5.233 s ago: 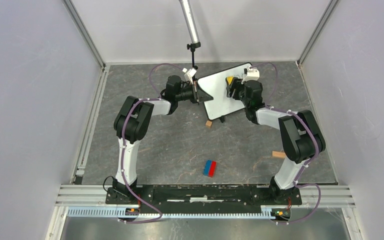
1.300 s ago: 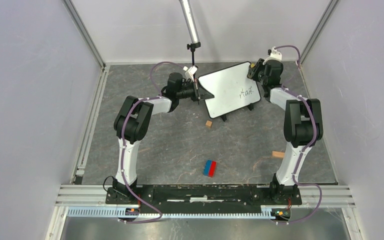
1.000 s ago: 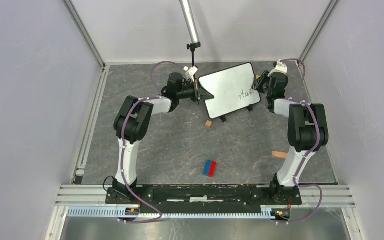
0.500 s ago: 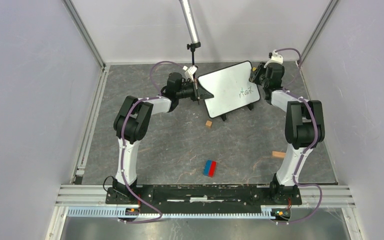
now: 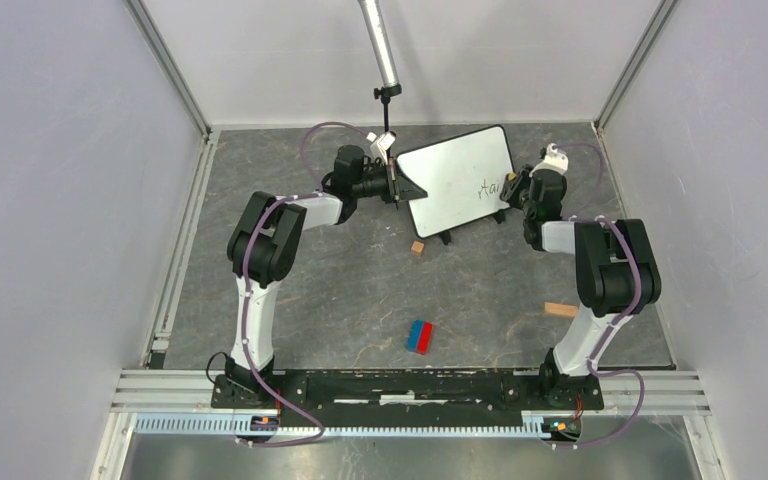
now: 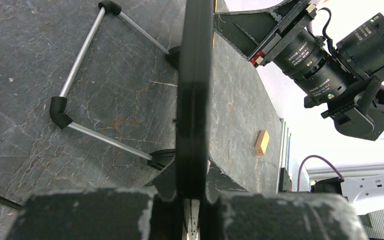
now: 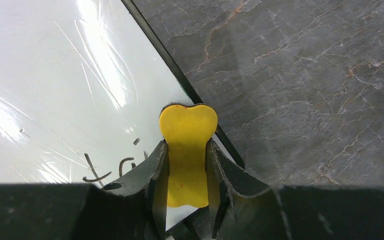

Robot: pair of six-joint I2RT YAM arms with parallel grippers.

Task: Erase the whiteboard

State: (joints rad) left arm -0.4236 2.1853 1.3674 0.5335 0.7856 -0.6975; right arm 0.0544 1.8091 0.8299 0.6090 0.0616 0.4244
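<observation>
The whiteboard [image 5: 455, 178] stands tilted at the back of the table, with black handwriting near its right edge [image 5: 487, 188]. My left gripper [image 5: 397, 186] is shut on the board's left edge; the left wrist view shows that black frame edge-on [image 6: 194, 100] between the jaws. My right gripper [image 5: 508, 188] is at the board's right edge, shut on a yellow eraser [image 7: 187, 155]. In the right wrist view the eraser's head lies on the whiteboard [image 7: 55, 75] by its frame, with black strokes [image 7: 107, 170] just left of it.
A small wooden cube [image 5: 417, 246] lies in front of the board, and a wooden block [image 5: 557, 309] sits at the right. A red and blue block [image 5: 420, 336] lies near the middle of the table's front edge. A camera on a pole [image 5: 381, 60] hangs behind the board. Walls enclose three sides.
My right gripper with the eraser swept forward along the board's right edge, from the back corner to over the writing. Part of the handwriting is gone. The left arm and board stayed still.
</observation>
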